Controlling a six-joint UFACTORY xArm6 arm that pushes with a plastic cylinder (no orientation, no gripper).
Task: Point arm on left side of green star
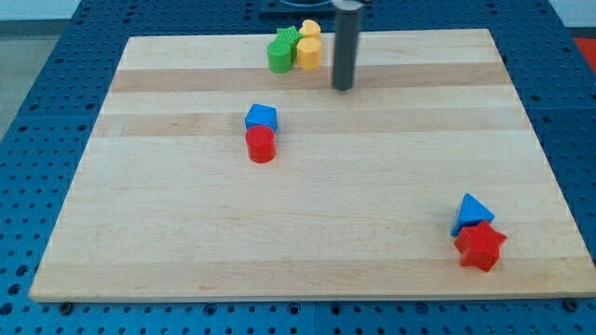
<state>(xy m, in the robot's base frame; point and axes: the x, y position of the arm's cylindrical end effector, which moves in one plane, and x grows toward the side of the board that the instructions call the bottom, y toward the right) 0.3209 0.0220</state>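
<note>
Pale wooden surface on a blue perforated base

The surface (307, 251) is a light wood board built of long planks running from the view's left to the view's right, with slightly darker bands near its top edge. Around all four edges lies a blue base (42, 112) dotted with regular rows of small holes. Beyond the surface's top left corner a strip of pale grey floor (28, 19) shows. Lighting is even and soft, leaving only faint shadows.

Pale matt wooden board (307, 251); smooth dark rod (345, 46).
</note>
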